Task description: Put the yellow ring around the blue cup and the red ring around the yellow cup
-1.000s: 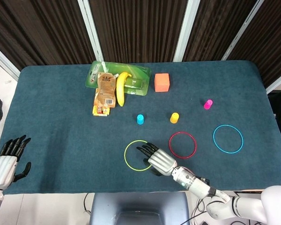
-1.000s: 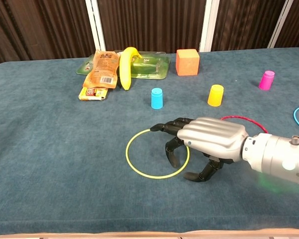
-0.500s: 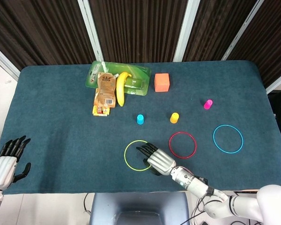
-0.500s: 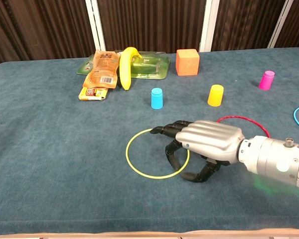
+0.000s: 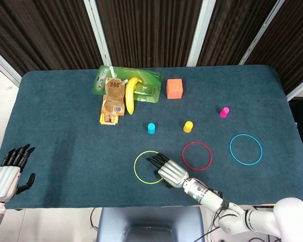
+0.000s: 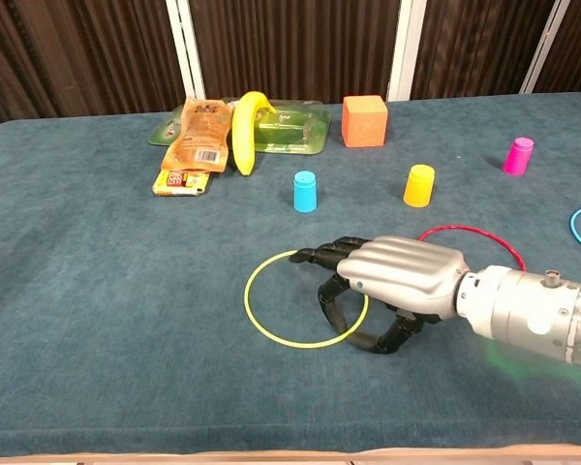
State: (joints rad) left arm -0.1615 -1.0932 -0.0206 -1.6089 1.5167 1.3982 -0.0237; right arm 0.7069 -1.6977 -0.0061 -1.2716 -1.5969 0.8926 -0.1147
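Note:
The yellow ring (image 5: 135, 168) (image 6: 248, 300) lies flat on the blue cloth near the front edge. My right hand (image 5: 169, 170) (image 6: 397, 276) hovers low over the ring's right side, fingers curved down inside the ring and thumb outside it, pinching its edge. The red ring (image 5: 197, 142) (image 6: 465, 229) lies flat just right of that hand. Behind the rings stand the blue cup (image 5: 151, 128) (image 6: 305, 191) and the yellow cup (image 5: 188, 126) (image 6: 419, 185), both upside down. My left hand (image 5: 7, 169) stays off the table's front left corner, fingers spread and empty.
A pink cup (image 5: 224, 112) (image 6: 518, 155) and a blue ring (image 5: 231, 149) lie at the right. At the back are an orange cube (image 5: 174, 88) (image 6: 364, 107), a banana (image 5: 130, 94), a snack pouch (image 5: 113, 101) and a green tray (image 5: 151, 79).
My right hand has crept slightly left and lower over the yellow ring's right edge. The ring and cups have not moved. The left hand drifted a little.

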